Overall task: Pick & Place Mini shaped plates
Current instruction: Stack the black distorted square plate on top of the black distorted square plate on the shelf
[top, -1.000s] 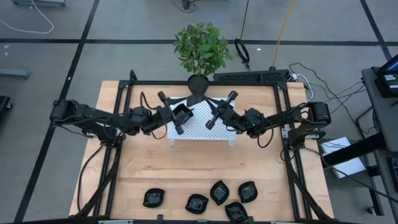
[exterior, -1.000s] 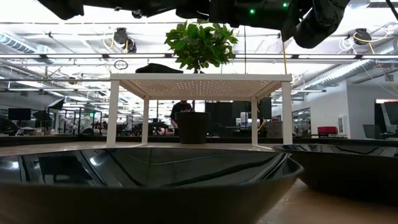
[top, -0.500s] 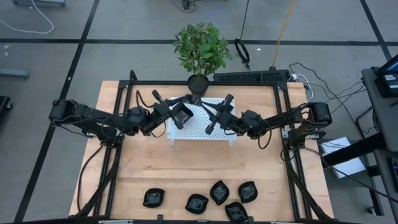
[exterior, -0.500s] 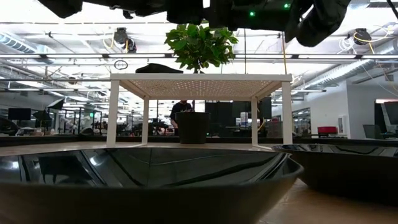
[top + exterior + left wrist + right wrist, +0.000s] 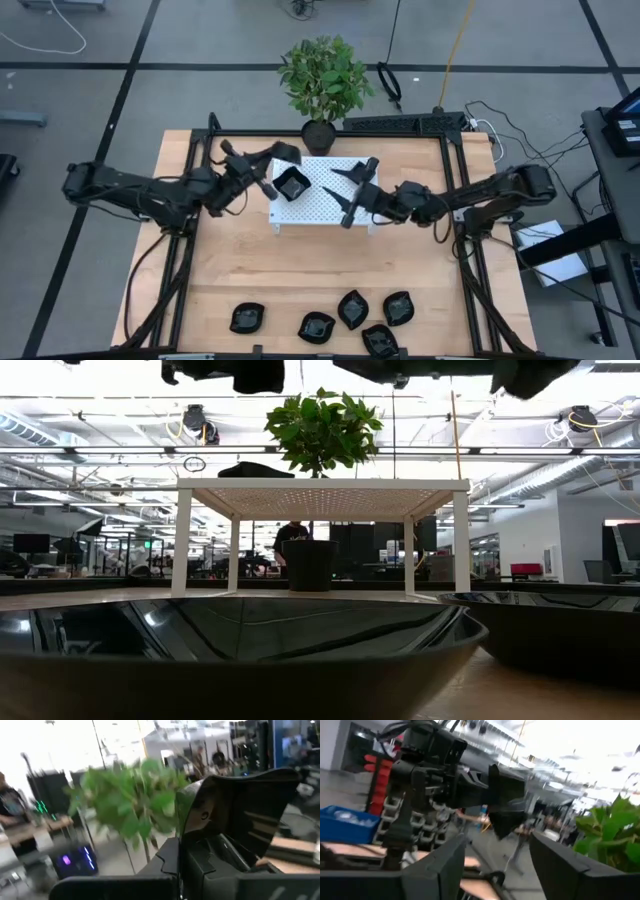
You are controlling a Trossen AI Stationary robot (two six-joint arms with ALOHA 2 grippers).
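while the left gripper (image 5: 283, 170) clamps a black plate (image 5: 292, 184) above the platform (image 5: 325, 205) | right gripper (image 5: 352, 184) wide apart, empty, beside it | five plates (image 5: 352, 308) near the table's (image 5: 240, 260) front edge | plate's tilt seems steep

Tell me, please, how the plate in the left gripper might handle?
The plate looks rigid: no sag, though the left gripper pinches only one edge. Its glossy surface is probably slippery, so it might pivot or slip.

Glossy black plates (image 5: 340, 322) on a pale wood table (image 5: 300, 270) — beyond them a white platform (image 5: 325, 208) dotted with holes, behind it a green plant (image 5: 325, 78) — black pot (image 5: 318, 132).
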